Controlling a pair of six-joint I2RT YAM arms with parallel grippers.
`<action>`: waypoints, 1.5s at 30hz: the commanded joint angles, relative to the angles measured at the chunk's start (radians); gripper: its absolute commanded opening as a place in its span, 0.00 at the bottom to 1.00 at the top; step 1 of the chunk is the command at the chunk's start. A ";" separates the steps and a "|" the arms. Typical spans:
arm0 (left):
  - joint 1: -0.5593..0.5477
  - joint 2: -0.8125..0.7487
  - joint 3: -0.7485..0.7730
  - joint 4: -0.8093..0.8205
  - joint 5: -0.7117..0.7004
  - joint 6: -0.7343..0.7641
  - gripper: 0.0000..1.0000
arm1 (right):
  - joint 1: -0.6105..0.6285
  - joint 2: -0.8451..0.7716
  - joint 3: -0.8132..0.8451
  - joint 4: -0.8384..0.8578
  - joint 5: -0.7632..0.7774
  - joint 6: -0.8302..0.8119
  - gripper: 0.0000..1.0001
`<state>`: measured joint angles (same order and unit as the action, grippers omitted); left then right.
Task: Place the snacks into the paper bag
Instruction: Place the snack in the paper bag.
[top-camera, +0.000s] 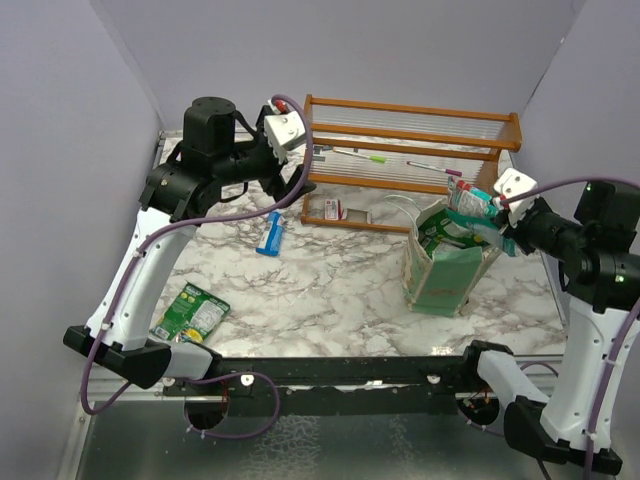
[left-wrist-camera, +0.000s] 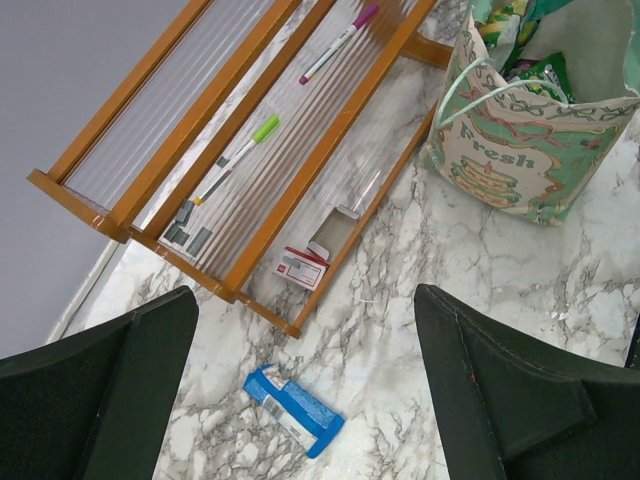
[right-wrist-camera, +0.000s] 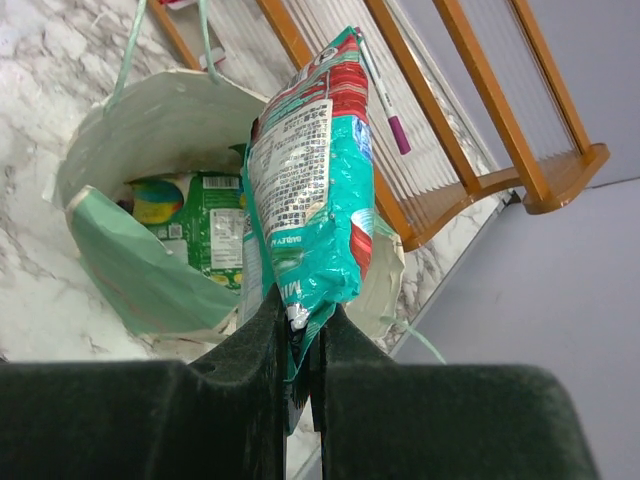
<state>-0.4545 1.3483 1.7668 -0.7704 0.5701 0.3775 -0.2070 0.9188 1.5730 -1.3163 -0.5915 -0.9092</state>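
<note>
The pale-green paper bag (top-camera: 445, 270) (left-wrist-camera: 520, 160) (right-wrist-camera: 150, 130) stands upright at the right, with green-and-yellow packets (right-wrist-camera: 205, 215) (left-wrist-camera: 540, 75) inside it. My right gripper (top-camera: 492, 228) (right-wrist-camera: 298, 320) is shut on the bottom edge of a teal packet (top-camera: 468, 203) (right-wrist-camera: 310, 170) and holds it over the bag's mouth. My left gripper (top-camera: 290, 180) (left-wrist-camera: 305, 300) hangs open, high above a slim blue bar wrapper (top-camera: 271, 233) (left-wrist-camera: 295, 410) on the marble. Another green-and-yellow packet (top-camera: 190, 315) lies at the near left. A small red-and-white packet (top-camera: 328, 209) (left-wrist-camera: 302, 268) sits in the rack's front corner.
A brown wooden slatted rack (top-camera: 410, 135) (left-wrist-camera: 300, 190) stands at the back. It holds a green-capped pen (top-camera: 360, 155) (left-wrist-camera: 240, 150) and a purple-capped pen (top-camera: 435, 170) (left-wrist-camera: 340, 40) (right-wrist-camera: 385, 105). Grey walls close in the left, back and right sides.
</note>
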 joint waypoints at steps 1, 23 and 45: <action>0.007 -0.026 -0.004 0.025 -0.013 0.021 0.93 | -0.006 0.068 0.067 -0.053 0.009 -0.153 0.01; 0.037 -0.026 -0.031 0.037 -0.020 0.034 0.92 | -0.006 0.251 0.026 -0.092 -0.132 -0.413 0.01; 0.037 -0.035 -0.051 0.043 -0.012 0.038 0.93 | -0.005 0.113 -0.024 -0.093 -0.171 -0.328 0.01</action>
<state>-0.4206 1.3411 1.7191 -0.7483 0.5640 0.4038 -0.2070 1.1027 1.5192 -1.4128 -0.7238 -1.2808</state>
